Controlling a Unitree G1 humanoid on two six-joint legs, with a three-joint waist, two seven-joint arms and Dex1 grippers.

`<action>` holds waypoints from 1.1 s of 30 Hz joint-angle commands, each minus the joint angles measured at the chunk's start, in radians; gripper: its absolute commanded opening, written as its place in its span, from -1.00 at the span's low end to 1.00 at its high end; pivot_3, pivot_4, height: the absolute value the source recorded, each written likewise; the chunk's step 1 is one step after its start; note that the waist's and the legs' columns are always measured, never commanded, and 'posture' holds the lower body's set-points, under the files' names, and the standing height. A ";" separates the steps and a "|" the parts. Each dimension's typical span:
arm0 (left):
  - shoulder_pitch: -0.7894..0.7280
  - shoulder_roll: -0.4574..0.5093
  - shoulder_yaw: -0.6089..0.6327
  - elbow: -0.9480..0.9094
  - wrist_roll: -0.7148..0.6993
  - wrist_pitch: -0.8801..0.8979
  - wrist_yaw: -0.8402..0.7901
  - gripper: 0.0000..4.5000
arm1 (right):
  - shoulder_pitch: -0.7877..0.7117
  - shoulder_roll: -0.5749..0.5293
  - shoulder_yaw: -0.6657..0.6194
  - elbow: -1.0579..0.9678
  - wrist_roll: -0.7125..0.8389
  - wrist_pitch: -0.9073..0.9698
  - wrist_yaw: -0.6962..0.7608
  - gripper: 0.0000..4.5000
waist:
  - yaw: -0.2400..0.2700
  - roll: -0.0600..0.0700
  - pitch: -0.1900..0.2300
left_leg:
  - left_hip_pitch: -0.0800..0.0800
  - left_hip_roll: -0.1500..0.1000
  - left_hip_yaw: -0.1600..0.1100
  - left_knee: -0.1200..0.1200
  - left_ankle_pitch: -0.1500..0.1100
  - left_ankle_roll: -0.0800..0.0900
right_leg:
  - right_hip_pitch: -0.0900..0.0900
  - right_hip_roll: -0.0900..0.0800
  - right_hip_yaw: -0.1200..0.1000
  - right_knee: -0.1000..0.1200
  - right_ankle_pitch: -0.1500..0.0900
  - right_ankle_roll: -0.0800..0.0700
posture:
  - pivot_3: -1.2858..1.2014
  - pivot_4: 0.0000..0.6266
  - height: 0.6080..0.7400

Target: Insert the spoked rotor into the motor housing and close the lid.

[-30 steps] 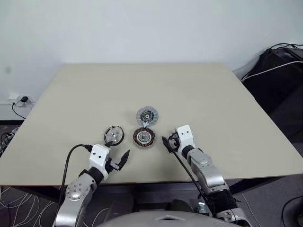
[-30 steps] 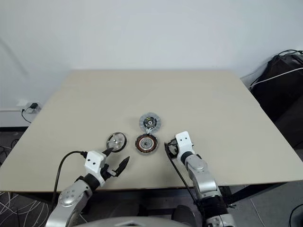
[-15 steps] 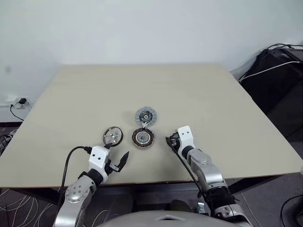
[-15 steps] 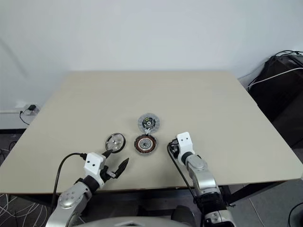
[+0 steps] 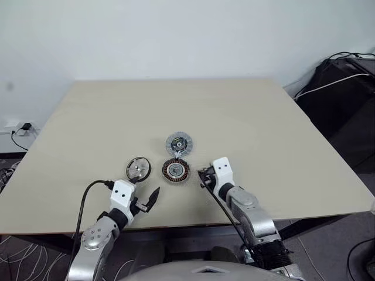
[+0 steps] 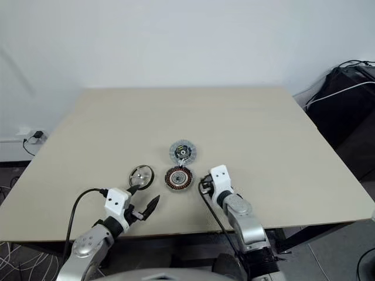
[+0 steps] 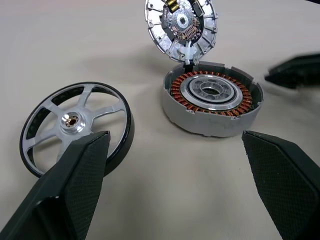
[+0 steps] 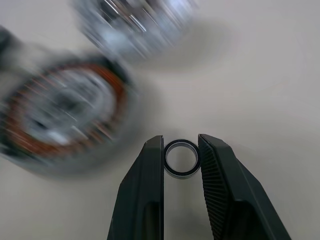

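Two black fingers of your right gripper point(image 8: 181, 150) have just closed on a small metal ring point(image 8: 181, 158), the motor housing point(image 8: 65, 117) just beyond; left gripper point(image 7: 175, 165) hangs spread, spoked rotor point(image 7: 75, 127) untouched.

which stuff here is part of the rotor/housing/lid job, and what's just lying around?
Job:
- rotor, on the table
- housing, windings showing
- lid, open, inner face up
- small ring, between the right end effector's fingers

Lying about:
- dark bag beside the table
- wall plug and cable
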 commanded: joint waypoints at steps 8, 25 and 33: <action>-0.016 -0.007 -0.016 -0.017 0.006 -0.007 0.001 1.00 | -0.109 0.011 0.147 0.035 -0.053 -0.012 0.041 -0.70 | 0.002 -0.001 0.000 | 0.000 0.000 0.000 0.000 0.000 0.000 | 0.000 0.000 0.000 0.000 0.000 0.000 | 0.03 -1.00 1.00; 0.008 -0.013 -0.011 -0.034 -0.001 -0.016 0.013 1.00 | -0.213 0.054 0.159 0.274 -0.081 -0.098 0.054 -0.70 | -0.001 -0.002 0.001 | 0.000 0.000 0.000 0.000 0.000 -0.001 | 0.000 0.001 0.000 0.000 0.001 0.001 | 0.03 -1.00 1.00; 0.008 -0.012 -0.011 -0.033 -0.001 -0.017 0.016 1.00 | -0.201 0.045 0.158 0.260 -0.079 -0.097 0.071 -0.70 | -0.001 -0.002 0.001 | 0.000 0.000 0.000 0.000 0.000 -0.001 | 0.000 0.001 0.000 0.000 0.001 0.001 | 0.03 -1.00 1.00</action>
